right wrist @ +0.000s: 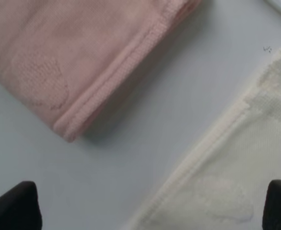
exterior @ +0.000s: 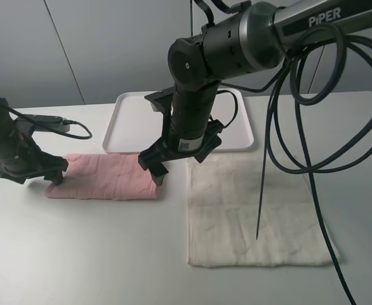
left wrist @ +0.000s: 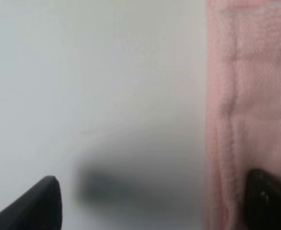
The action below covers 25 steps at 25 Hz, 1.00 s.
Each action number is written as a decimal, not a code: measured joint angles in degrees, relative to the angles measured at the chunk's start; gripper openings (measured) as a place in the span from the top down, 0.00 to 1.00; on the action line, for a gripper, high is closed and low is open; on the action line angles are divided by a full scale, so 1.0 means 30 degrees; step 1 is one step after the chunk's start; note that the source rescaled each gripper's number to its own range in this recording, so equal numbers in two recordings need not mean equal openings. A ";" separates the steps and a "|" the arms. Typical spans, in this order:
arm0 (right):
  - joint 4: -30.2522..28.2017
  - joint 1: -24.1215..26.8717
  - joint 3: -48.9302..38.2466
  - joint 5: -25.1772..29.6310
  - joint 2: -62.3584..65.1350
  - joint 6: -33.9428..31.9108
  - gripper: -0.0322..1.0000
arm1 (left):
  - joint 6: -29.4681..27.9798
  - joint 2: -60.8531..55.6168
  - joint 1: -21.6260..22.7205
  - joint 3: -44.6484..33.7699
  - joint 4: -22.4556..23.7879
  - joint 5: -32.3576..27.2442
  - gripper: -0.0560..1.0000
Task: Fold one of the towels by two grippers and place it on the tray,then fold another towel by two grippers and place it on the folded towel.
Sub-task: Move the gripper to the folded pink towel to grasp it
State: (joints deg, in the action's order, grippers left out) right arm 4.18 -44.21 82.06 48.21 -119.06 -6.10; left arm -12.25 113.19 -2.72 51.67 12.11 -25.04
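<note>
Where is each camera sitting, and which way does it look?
Exterior high: up high, looking down on table, tray, pink towel, cream towel; left arm and right arm show.
Left wrist: on left arm, looking down past the open left hand at the pink towel.
Right wrist: on right arm, looking down past the open right hand at both towels.
Shared: all see the pink towel.

On my high camera the light is bright, soft and even from overhead. The white table shows only faint, short shadows and no glare. My left wrist view is heavily blurred: the pink towel has fuzzy edges, with a dark smear of shadow beside it. My right wrist view is sharper. The cream towel weave is readable, but the black fingertips are out of focus.
</note>
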 joint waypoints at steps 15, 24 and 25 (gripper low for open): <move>0.1899 -0.0093 0.0000 -0.0636 0.0000 -0.0337 0.00 | 0.1483 -0.1737 -0.0041 -0.2699 -0.2881 0.0641 0.01; 0.1826 -0.0290 0.0029 -0.2128 0.0000 -0.1399 0.00 | 0.1934 -0.1860 -0.0041 -0.2815 -0.2970 -0.0074 0.00; 0.1826 -0.0290 0.0047 -0.2172 -0.0093 -0.1442 0.00 | 0.1934 -0.1860 -0.0041 -0.2815 -0.2970 -0.0168 0.00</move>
State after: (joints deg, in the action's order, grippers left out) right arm 9.66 -45.08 82.20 41.70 -119.34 -10.42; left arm -6.45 107.61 -2.85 43.23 3.20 -25.55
